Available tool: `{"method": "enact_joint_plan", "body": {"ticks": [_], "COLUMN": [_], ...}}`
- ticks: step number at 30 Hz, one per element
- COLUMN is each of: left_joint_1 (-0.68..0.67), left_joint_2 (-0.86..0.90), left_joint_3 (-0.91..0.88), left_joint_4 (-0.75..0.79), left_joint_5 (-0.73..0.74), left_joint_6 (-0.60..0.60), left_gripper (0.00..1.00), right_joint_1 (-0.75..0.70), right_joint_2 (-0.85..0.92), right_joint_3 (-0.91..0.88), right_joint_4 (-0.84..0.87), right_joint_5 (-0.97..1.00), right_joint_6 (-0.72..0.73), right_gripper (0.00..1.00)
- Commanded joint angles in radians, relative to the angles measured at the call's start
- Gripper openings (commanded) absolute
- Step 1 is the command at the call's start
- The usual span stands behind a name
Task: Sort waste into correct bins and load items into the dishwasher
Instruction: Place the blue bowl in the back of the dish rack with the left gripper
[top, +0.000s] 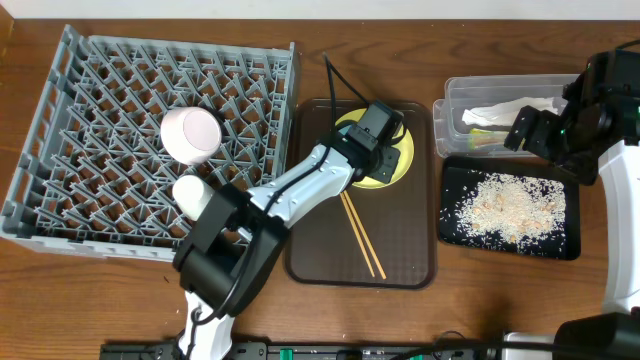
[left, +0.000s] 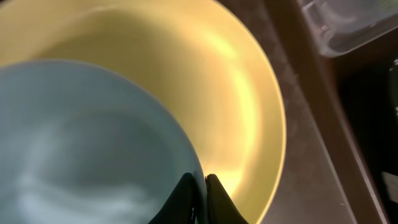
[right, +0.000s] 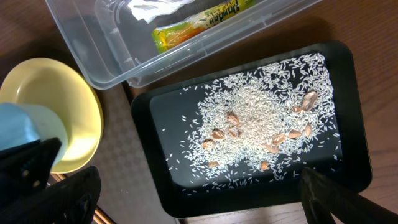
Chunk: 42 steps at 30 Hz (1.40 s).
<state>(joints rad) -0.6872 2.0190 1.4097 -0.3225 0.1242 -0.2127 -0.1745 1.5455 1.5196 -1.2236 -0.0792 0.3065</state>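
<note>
Left claw (left: 200, 186) is clamped together on the rim of the light blue bowl (left: 81, 143), which sits inside the yellow plate (left: 242, 106) on the brown serving tray (top: 310, 255). Step in hand, by my reading: loading the bowl. The next move calls for a straight lift clear of the plate, then a carry to the grey dish rack (top: 100, 110), well apart to the left. Right claw (right: 193, 193) stands wide apart and empty above the black tray (right: 149, 143).
</note>
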Motion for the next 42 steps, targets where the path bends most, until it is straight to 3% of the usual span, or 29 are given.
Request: {"method": "enact_joint_plan", "body": {"ticks": [1, 8, 19, 29, 32, 36, 42], "left_joint_1": [0.01, 0.113, 0.502, 0.768, 0.827, 0.853, 0.908], "left_joint_2": [-0.123, -0.31, -0.328, -0.146, -0.047, 0.01, 0.047], "left_joint_3": [0.009, 0.009, 0.009, 0.009, 0.009, 0.009, 0.009], "left_joint_4": [-0.017, -0.015, 0.095, 0.289, 0.441, 0.532, 0.538], "left_joint_5": [0.017, 0.062, 0.621, 0.979, 1.113, 1.163, 1.147], "left_joint_6": [-0.006, -0.006, -0.073, -0.379, -0.532, -0.621, -0.631], "left_gripper": [0.07, 0.07, 0.07, 0.07, 0.08, 0.08, 0.08], "right_joint_1": [-0.012, -0.012, -0.012, -0.012, -0.012, -0.012, -0.012], "right_joint_2": [-0.003, -0.003, -0.003, -0.003, -0.003, -0.003, -0.003], "right_joint_3": [0.014, 0.014, 0.014, 0.014, 0.014, 0.014, 0.014], "right_joint_4": [-0.003, -0.003, -0.003, -0.003, -0.003, -0.003, -0.008], "right_joint_5": [-0.007, -0.007, -0.007, -0.007, -0.007, -0.007, -0.007], "right_joint_6": [-0.002, -0.008, -0.008, -0.008, -0.008, -0.008, -0.008], "right_gripper": [0.99, 0.99, 0.99, 0.99, 0.99, 0.99, 0.99]}}
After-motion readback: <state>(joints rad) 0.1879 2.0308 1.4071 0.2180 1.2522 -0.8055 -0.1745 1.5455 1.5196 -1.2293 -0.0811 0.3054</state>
